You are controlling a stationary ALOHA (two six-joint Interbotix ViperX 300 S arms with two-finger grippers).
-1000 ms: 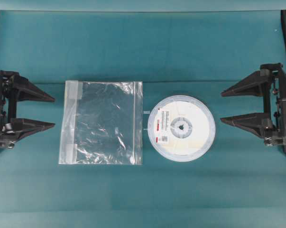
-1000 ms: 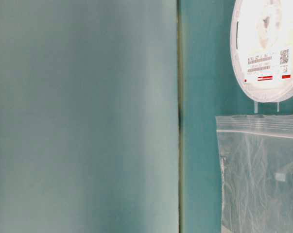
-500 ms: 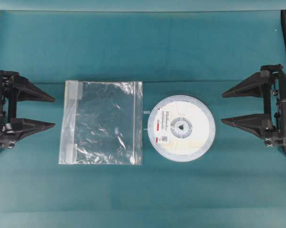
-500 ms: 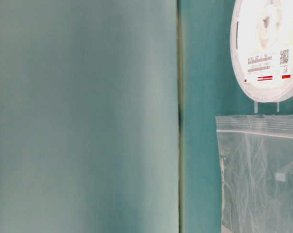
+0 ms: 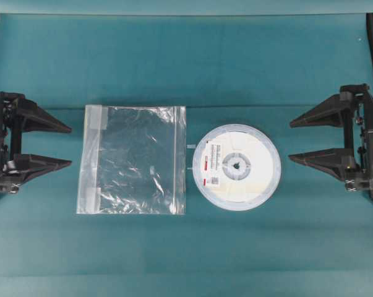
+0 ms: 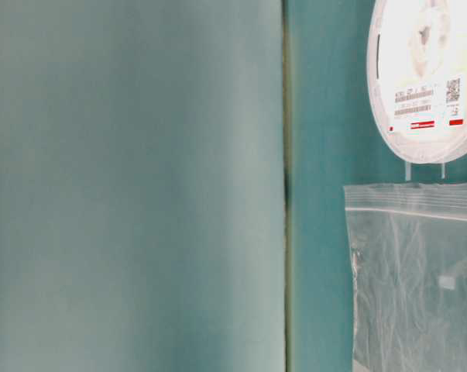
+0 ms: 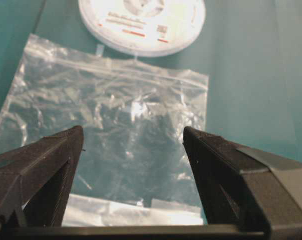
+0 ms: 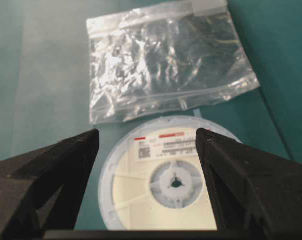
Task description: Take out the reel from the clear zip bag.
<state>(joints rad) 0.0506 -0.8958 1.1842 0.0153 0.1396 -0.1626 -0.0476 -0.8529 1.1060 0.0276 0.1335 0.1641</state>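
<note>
Lying flat on teal table [image 5: 235,62], reel [image 5: 236,166] out of clear zip bag [image 5: 132,159], just beside bag's zip edge, label up. Reel ahead of right gripper [image 5: 297,140], apart from it; bag ahead of left gripper [image 5: 62,146]. Both grippers spread wide, holding nothing.

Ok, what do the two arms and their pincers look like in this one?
Both are matte black. The left pincer and right pincer each carry two long triangular fingers tapering to points, with ribbed inner faces. Small silver fittings show at the bases, and a grey tape-like strip on one left finger. No cables are visible.
</note>
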